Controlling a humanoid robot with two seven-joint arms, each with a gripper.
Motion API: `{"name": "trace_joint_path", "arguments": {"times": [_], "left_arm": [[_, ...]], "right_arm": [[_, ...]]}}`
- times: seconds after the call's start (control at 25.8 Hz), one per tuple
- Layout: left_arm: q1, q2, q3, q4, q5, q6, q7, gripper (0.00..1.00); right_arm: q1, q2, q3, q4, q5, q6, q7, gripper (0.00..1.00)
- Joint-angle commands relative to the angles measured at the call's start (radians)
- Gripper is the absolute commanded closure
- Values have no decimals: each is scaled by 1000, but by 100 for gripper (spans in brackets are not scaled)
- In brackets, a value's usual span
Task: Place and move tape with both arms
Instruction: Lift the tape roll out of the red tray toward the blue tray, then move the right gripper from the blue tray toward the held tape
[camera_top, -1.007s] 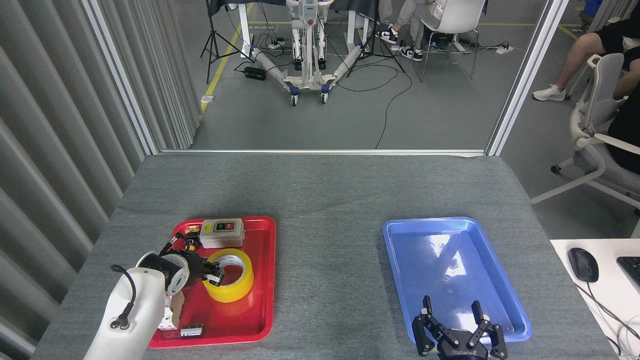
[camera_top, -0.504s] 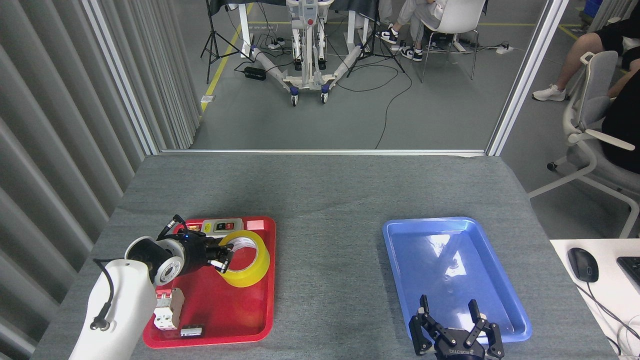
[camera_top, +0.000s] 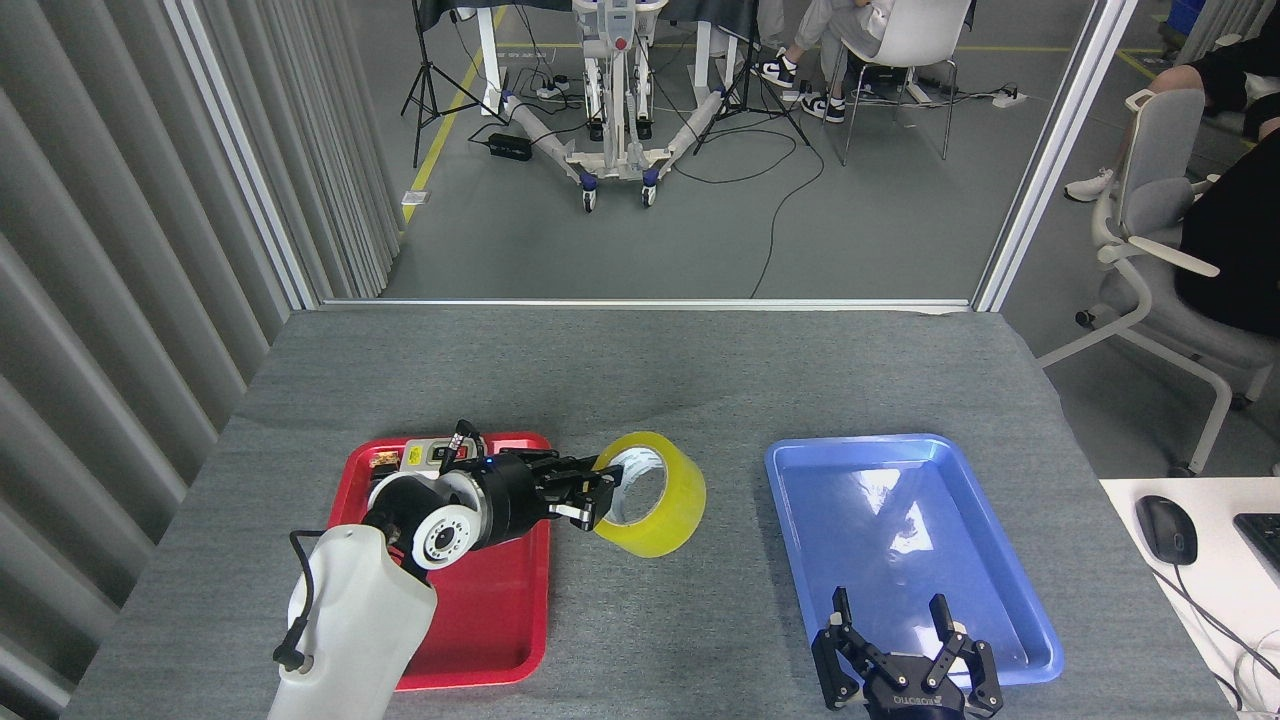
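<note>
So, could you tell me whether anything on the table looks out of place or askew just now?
Only the tape: it is tipped on its side, pinched at the rim by the left gripper, between the red tray and the blue tray. That looks deliberate. Nothing seems spilled or damaged.

I have swung my left gripper (camera_top: 590, 497) rightward out of the red tray (camera_top: 510, 640), carrying the yellow tape roll (camera_top: 655, 493) with it; the roll now hangs over the grey table between the two trays. My right gripper (camera_top: 895, 640) has barely moved. The person's chair (camera_top: 1150, 215) beyond the table has rolled left.
</note>
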Motion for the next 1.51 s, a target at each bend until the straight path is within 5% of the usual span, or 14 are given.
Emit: {"name": "trace_joint_path", "arguments": {"times": [0.0,0.19,0.62,0.74,0.97,1.12,1.32,1.47], "left_arm": [[65,-15,98,-7,308,-74,5,91],[125,-98,255,21,425,-156,4,91],[294,-152,292,30,426,-265,5,90],[298,-156,287,30,425,-265,5,90],[302,-156,279,35,389,-263,7,90],[309,-155,279,36,383,-263,7,90],[312,-156,279,35,380,-263,7,89],[315,-156,279,36,382,-263,5,89]], "right_arm": [[-1,-14,-1,0,-12,1,3,0],[-1,-29,-1,-8,-98,-5,0,0],[-16,-80,0,-13,-87,-9,-2,0],[-24,-101,0,-6,20,-26,-8,0],[-19,-109,14,0,520,-37,-233,0],[-24,-135,62,4,721,6,-348,0],[-64,-255,178,30,729,70,-393,0],[-99,-284,226,44,626,135,-407,0]]}}
